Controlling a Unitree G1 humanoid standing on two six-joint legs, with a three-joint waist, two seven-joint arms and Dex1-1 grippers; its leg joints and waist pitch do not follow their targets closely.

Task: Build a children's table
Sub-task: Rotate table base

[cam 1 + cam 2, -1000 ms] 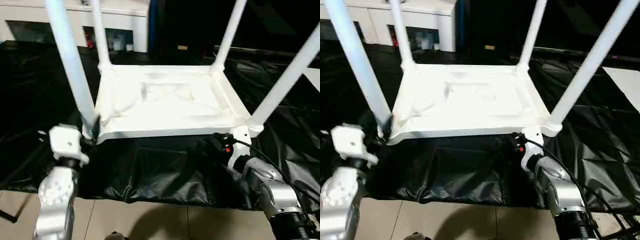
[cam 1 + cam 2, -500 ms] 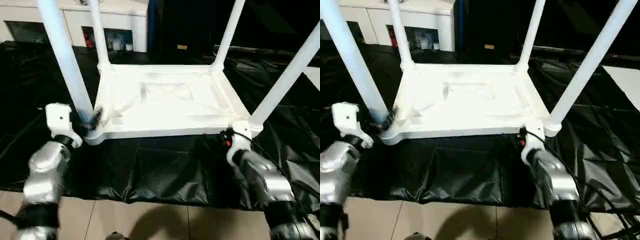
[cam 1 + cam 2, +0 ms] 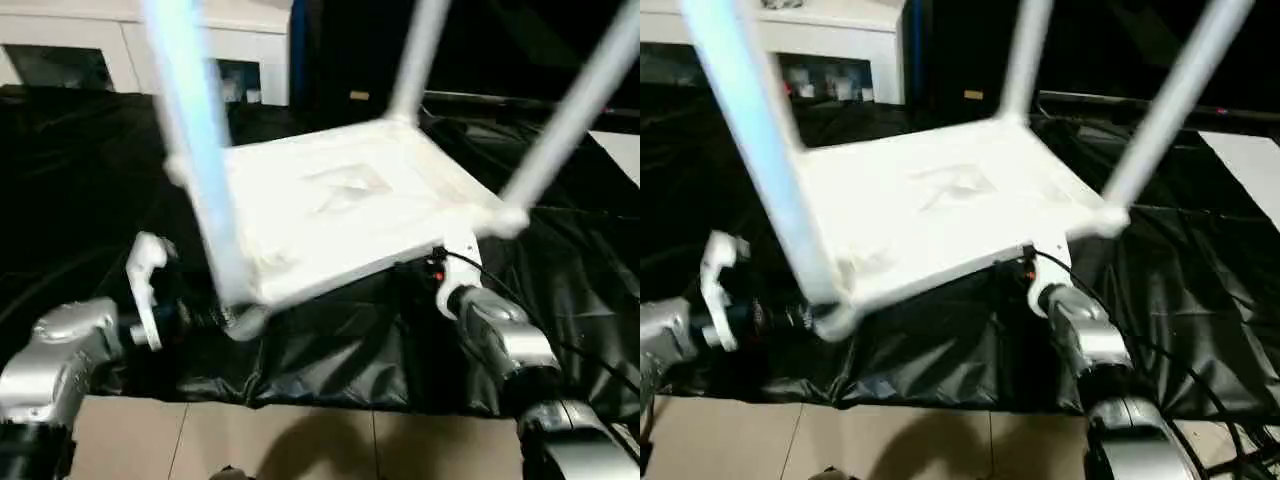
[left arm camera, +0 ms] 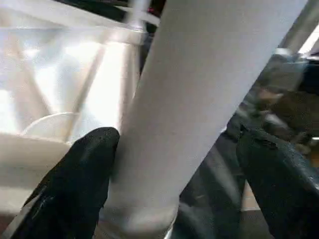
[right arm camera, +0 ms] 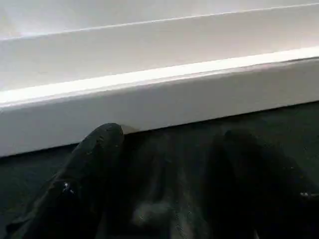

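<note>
The children's table stands upside down on the black cover, its white top (image 3: 340, 200) turned, its legs pointing up and blurred. The near-left leg (image 3: 200, 170) rises from the corner socket (image 3: 243, 320) closest to me. My left gripper (image 4: 177, 142) is open around the base of that leg (image 4: 199, 99). One finger (image 4: 84, 169) lies against the leg and the other (image 4: 274, 174) stands apart from it. My right gripper (image 5: 172, 137) is open, with its fingers (image 5: 94, 154) just below the top's white rim (image 5: 159, 94), near the near-right corner (image 3: 505, 222).
The black-covered work table (image 3: 330, 350) ends just in front of me, with tiled floor (image 3: 300, 440) below its edge. A white cabinet (image 3: 110, 40) stands at the back left. A black cable (image 3: 520, 305) runs along my right forearm.
The children's table has swung round: its near-left corner has come toward me and to the right, and the right side has moved away. My left forearm has dropped low and to the left.
</note>
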